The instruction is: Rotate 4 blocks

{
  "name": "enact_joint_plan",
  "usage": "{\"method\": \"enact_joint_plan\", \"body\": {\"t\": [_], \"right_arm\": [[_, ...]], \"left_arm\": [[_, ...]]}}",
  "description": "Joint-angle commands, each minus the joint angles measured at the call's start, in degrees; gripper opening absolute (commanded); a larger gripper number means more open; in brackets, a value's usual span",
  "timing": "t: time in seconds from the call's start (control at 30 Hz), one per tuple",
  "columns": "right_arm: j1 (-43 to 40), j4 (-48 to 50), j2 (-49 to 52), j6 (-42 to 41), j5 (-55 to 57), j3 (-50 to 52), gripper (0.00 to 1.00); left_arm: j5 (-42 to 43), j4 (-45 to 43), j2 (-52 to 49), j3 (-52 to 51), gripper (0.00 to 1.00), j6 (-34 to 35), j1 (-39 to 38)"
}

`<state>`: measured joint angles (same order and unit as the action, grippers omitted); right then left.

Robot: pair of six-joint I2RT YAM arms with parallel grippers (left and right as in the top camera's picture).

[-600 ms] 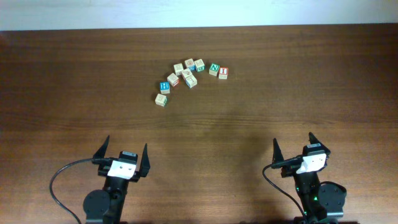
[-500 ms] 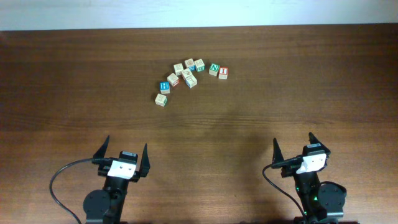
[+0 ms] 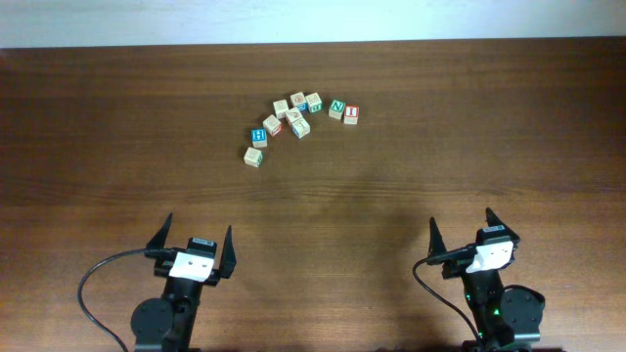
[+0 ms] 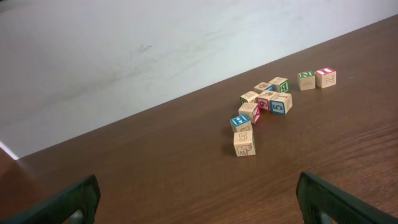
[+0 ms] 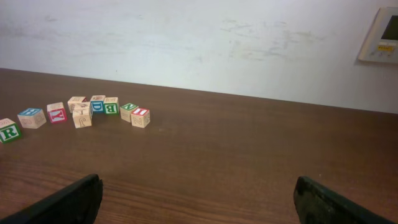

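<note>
Several pale-wood alphabet blocks lie in a loose arc at the far middle of the table. The blue-faced H block (image 3: 258,135) and a mostly plain tan block (image 3: 254,155) form its left end. The red-lettered I block (image 3: 352,114) is at its right end, beside the green-N cube (image 3: 336,109). The left wrist view shows the H block (image 4: 240,121) and the tan block (image 4: 244,143); the right wrist view shows the I block (image 5: 140,117). My left gripper (image 3: 198,231) and right gripper (image 3: 462,223) sit near the front edge, both open and empty, far from the blocks.
More cubes huddle in the middle of the arc (image 3: 295,115). Behind the dark wood table (image 3: 469,147) runs a white wall, with a small wall panel (image 5: 379,34) at the far right. A black cable (image 3: 93,284) loops beside the left arm's base.
</note>
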<state>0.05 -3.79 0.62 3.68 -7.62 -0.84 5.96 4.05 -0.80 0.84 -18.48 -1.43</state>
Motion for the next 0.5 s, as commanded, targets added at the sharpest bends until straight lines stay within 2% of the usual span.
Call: {"method": "enact_joint_plan", "body": {"t": [0.0,0.47], "right_arm": [[0.31,-0.04,-0.42,0.39,0.33,0.52,0.98],[0.31,-0.02,-0.42,0.39,0.72,0.52,0.98]], "left_arm": [[0.44,-0.04,0.50,-0.35,0.99,-0.68,0.07],[0.68,-0.09,0.50,-0.33,0.99,-0.02,0.07]]}}
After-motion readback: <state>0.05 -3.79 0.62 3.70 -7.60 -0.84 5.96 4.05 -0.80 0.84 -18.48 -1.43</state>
